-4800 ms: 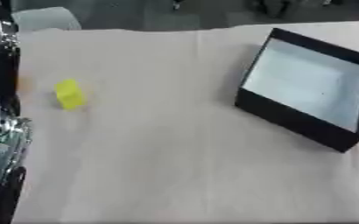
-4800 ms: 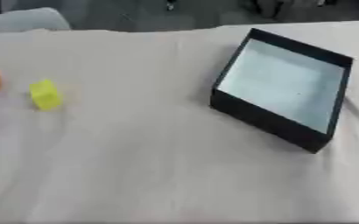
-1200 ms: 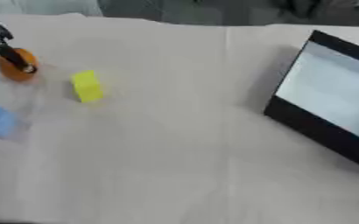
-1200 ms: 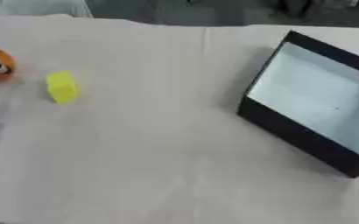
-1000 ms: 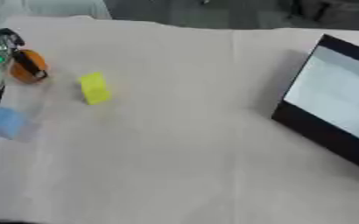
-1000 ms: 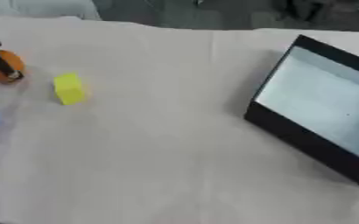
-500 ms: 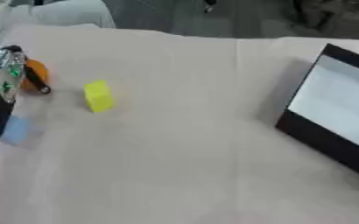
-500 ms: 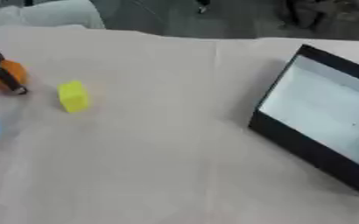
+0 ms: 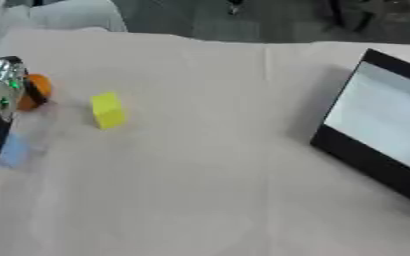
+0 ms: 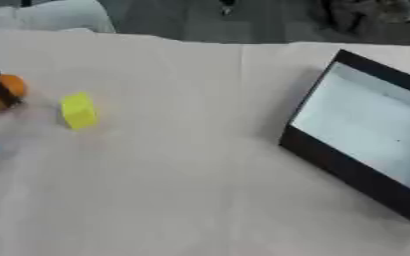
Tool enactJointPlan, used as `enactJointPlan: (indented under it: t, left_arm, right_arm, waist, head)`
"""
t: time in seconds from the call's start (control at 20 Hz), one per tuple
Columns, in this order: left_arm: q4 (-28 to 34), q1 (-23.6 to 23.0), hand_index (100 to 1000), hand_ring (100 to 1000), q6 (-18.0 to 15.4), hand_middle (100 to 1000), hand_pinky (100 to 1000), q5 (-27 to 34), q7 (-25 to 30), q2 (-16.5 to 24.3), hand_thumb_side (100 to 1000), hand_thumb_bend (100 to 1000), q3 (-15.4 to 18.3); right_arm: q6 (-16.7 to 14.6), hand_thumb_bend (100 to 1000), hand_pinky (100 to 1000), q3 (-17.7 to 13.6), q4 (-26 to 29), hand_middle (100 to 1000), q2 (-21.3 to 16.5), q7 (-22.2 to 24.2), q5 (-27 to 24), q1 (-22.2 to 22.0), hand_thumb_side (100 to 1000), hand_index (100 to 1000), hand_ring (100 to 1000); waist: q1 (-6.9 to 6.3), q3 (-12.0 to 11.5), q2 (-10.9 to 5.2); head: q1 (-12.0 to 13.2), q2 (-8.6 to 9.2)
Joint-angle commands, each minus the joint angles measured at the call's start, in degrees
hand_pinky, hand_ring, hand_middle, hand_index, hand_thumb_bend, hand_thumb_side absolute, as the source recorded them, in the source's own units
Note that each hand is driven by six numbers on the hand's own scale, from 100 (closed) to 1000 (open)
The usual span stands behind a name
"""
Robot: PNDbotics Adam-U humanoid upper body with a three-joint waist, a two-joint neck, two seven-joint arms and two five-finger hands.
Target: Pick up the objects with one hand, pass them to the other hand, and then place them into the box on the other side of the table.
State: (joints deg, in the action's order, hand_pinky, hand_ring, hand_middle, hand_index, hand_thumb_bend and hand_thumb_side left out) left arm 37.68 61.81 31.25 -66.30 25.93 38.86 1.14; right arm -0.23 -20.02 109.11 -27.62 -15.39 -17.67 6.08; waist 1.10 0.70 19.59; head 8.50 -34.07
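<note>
My left hand (image 9: 2, 93) shows at the far left edge, silver and black. It is at a small orange ball (image 10: 0, 92), and a dark finger (image 10: 5, 95) curls across the ball's front. A yellow block (image 9: 108, 110) stands on the cloth just right of the ball, apart from the hand. A pale blue thing (image 9: 14, 150) lies below the hand, blurred. The black box (image 10: 348, 170) with a white inside sits at the right, tilted. My right hand is out of sight.
A beige cloth (image 9: 200, 190) covers the table. A white rounded thing (image 10: 55, 15) sits beyond the far left corner, and dark floor runs beyond the far edge.
The whole picture has slid as the head moved. My left hand has come in at the left edge and closed in on the orange ball; the yellow block and box stay put.
</note>
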Motion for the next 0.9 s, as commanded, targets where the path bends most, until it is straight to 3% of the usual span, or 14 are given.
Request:
enactJointPlan:
  t: [0.05, 0.2, 0.4, 0.55, 0.9]
  left_arm:
    - [4.71, 1.47, 648, 644, -1.51, 543, 687, -0.59, -0.82, 2.41, 100, 255, -1.18]
    - [11.22, 0.54, 633, 608, -3.09, 515, 670, 1.24, -1.94, 4.23, 100, 190, -2.59]
    - [20.54, -2.89, 617, 564, -3.78, 479, 662, 10.48, -2.26, 7.11, 100, 100, -4.07]
    - [26.65, -5.69, 590, 538, -3.09, 455, 654, 17.58, -2.17, 8.85, 100, 100, -5.57]
    - [42.38, -11.12, 590, 515, -0.71, 433, 645, 29.9, -2.49, 9.53, 100, 100, -8.31]
  right_arm:
    - [0.26, 100, 1000, -0.41, 0.87, 1000, -3.26, -0.28, 0.49, 0.04, 597, 1000, 1000]
    - [1.31, 100, 1000, -0.03, 0.43, 1000, -6.28, -0.84, 2.23, 0.45, 571, 1000, 1000]
    - [4.74, 100, 1000, 1.17, -0.34, 1000, -10.88, -0.37, 5.31, 1.87, 556, 1000, 1000]
    - [6.77, 100, 1000, 2.58, -0.63, 1000, -14.29, 1.44, 7.36, 3.9, 542, 1000, 1000]
    - [7.55, 100, 1000, 6.31, -0.44, 1000, -20.28, 4.3, 8.6, 10.57, 509, 1000, 1000]
  waist:
    - [-0.23, -0.15, -2.01]
    - [-0.51, -0.55, -3.17]
    - [-0.83, -0.86, -4.41]
    - [-0.93, -0.96, -5.12]
    - [-1.01, -0.83, -6.11]
  head:
    - [-0.91, -0.75]
    - [-2.22, -2.08]
    - [-3.82, -3.07]
    - [-4.58, -3.39]
    - [-5.82, -3.07]
